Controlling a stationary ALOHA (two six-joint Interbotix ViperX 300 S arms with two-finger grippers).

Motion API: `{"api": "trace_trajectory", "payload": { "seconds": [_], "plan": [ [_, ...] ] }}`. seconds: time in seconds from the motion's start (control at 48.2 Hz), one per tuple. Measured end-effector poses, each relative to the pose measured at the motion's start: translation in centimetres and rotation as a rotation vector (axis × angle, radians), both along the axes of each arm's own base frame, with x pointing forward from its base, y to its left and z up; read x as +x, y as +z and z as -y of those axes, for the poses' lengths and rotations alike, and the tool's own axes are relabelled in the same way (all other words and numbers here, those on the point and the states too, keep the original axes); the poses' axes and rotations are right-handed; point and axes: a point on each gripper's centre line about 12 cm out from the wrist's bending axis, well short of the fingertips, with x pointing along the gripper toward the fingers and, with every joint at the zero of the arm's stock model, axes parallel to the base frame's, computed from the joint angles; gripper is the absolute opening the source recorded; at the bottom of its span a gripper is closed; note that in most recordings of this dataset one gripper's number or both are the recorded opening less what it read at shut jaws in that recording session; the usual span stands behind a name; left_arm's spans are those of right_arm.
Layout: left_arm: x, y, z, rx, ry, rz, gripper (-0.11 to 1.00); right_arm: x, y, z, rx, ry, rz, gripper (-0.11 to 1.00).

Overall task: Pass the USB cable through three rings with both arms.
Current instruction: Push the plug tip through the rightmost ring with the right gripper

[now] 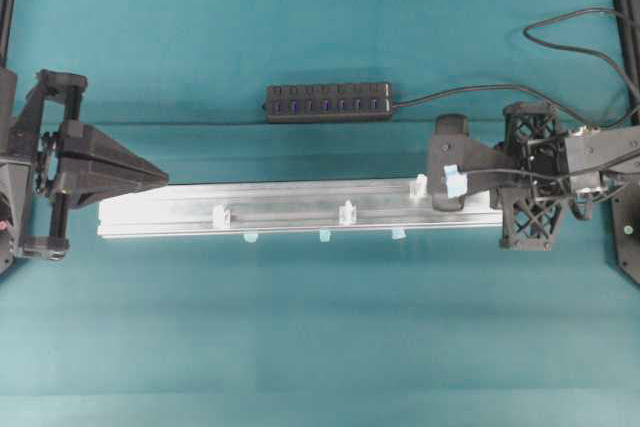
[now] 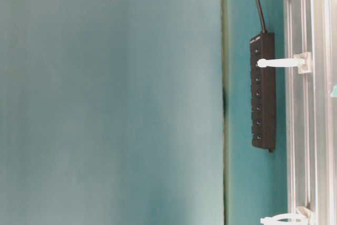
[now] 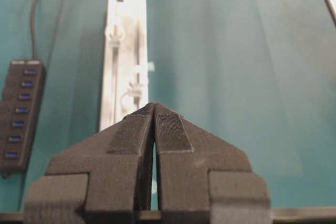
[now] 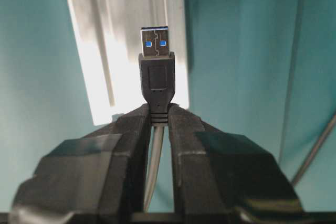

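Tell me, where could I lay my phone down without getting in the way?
The wide teal cloth in front of the rail is bare. A narrow strip lies between rail and USB hub. It is crowded at the rail's ends: left tool, right tool gripping the USB cable.

Open table (image 1: 320, 347) in front of rail (image 1: 300, 209); behind it a hub (image 1: 328, 103) lies near; three rings (image 1: 347, 213) stand upright along rail.

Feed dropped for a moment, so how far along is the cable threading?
Done: the right gripper has the USB plug clamped, pointing along the rail. In hand: it sits at the rail's right end beside the first ring. Left: no ring is threaded yet; the left gripper waits shut and empty at the other end.
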Motion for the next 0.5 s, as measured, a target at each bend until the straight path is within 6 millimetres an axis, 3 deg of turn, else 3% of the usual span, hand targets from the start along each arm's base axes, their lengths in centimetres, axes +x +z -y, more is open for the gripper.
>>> {"api": "trace_trajectory", "payload": {
  "seconds": [0.498],
  "plan": [
    [0.1, 0.0, 0.0, -0.001, 0.002, 0.000, 0.02, 1.1, -1.9, 0.6, 0.012, 0.005, 0.032, -0.06]
  ]
}}
